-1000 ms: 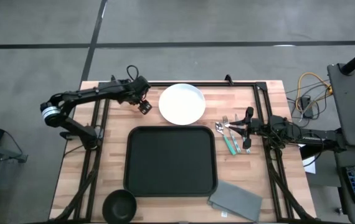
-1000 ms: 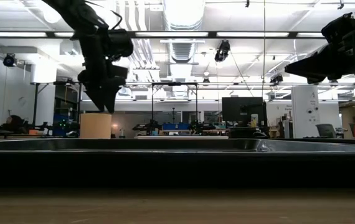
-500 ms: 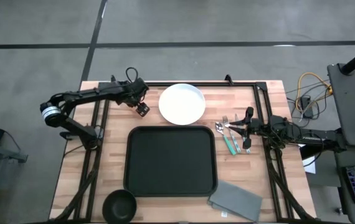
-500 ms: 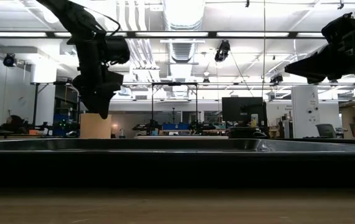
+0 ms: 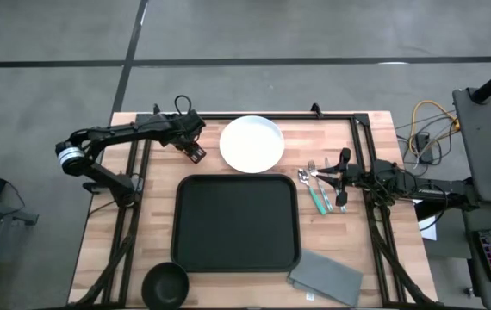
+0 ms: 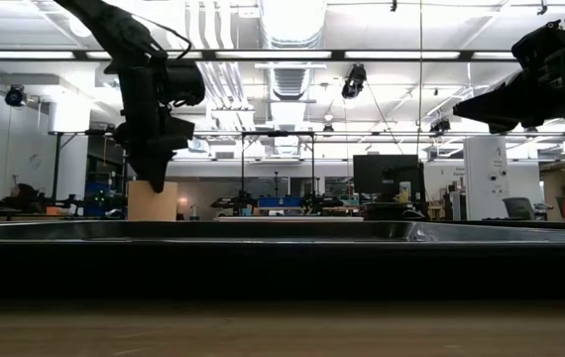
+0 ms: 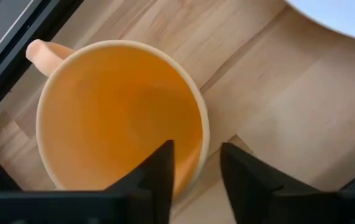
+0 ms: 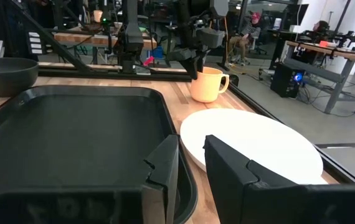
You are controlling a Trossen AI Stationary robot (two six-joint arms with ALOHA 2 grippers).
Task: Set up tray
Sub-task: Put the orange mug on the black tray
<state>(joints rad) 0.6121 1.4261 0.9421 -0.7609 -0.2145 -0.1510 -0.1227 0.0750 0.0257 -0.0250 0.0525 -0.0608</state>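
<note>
An orange mug [image 7: 103, 112] stands upright on the wooden table at the far left, next to a white plate [image 5: 251, 143]. The black tray [image 5: 177, 226] lies flat in the middle of the table. My left gripper [image 7: 197, 147] points down over the mug, open. One finger is inside the mug and one outside, with the rim's plate side between them. I see no touch. My right gripper [image 5: 343, 179] waits level at the table's right edge, open a little, with nothing between its fingers.
Cutlery with teal handles [image 5: 318, 191] lies right of the tray, close to my right gripper. A black bowl [image 5: 164, 285] sits at the near left and a grey folded napkin [image 5: 326, 277] at the near right. Black frame rails run along the table's sides.
My left gripper's fingers have drawn closer together over the mug's rim. The mug, plate and tray have stayed where they were.
</note>
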